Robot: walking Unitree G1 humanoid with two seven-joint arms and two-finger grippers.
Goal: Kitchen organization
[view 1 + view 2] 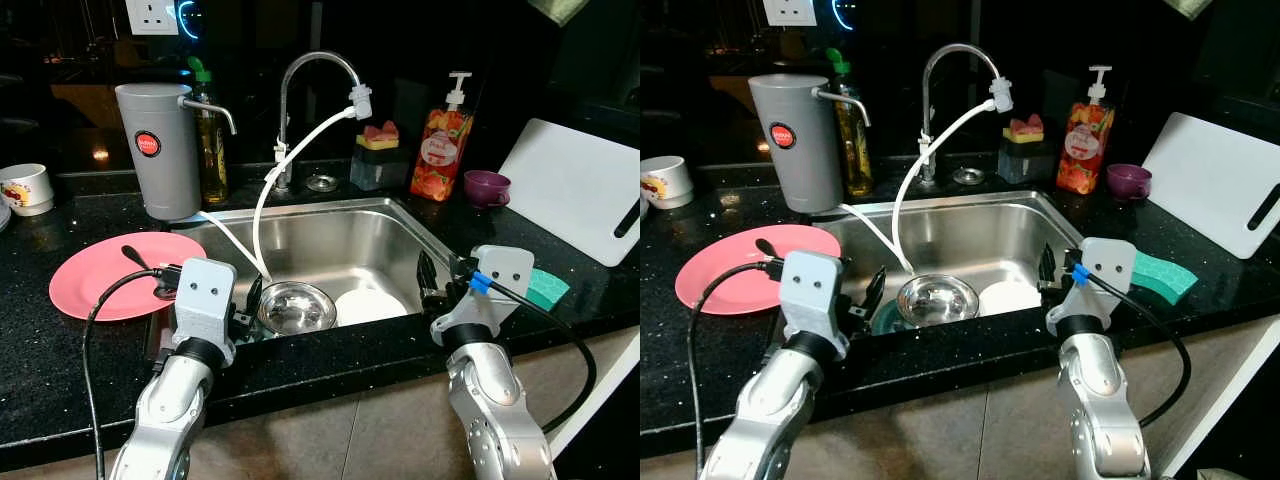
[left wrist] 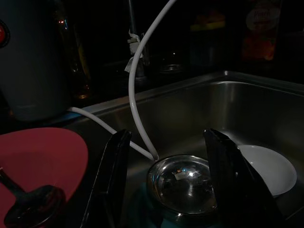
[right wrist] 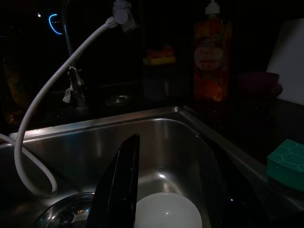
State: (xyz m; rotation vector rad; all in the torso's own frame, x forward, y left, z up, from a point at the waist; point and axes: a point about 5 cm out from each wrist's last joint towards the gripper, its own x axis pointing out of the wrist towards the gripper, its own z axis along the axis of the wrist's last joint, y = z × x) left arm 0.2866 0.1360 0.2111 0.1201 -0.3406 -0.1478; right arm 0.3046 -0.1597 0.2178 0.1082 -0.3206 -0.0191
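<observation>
Sink (image 1: 400, 215), stainless, set in black speckled table (image 1: 60, 350).

- Steel bowl (image 1: 297, 306): near-left of basin, upright, mouth up. Rigid, light, prob. slick if wet; curved polished wall gives poor purchase. Best hold judged: pinch rim, one finger inside, one outside. White hose (image 1: 262, 215) from tap (image 1: 310, 75) bends just at its far-left edge; may snag on lift.
- White dish (image 1: 368, 304): near-right of basin, just beside steel bowl, looks inverted/domed. Ceramic by look, so heavier, brittle, smooth. Edge grip needed; dome top offers nothing to hold. Touching bowl or not: cannot tell.
- Teal item under bowl's near-left side, partly hidden; type unclear.
- Left tool (image 2: 168, 180): at near-left sink edge, fingers spread wide, straddling steel bowl in wrist view, holding nothing.
- Right tool (image 3: 173, 190): at near-right sink edge, aimed at white dish, fingers apart, empty.
- Pink plate (image 1: 110, 275): table, left of sink, black spoon (image 1: 140, 260) lying on it.
- Grey water dispenser (image 1: 157, 150), oil bottle (image 1: 210, 130): far-left behind sink.
- Soap pump bottle (image 1: 442, 150), sponge holder (image 1: 377, 155), purple cup (image 1: 486, 187): far right.
- White cutting board (image 1: 580, 185), green sponge (image 1: 546, 287): right table.
- White mug (image 1: 24, 188): far-left edge.
</observation>
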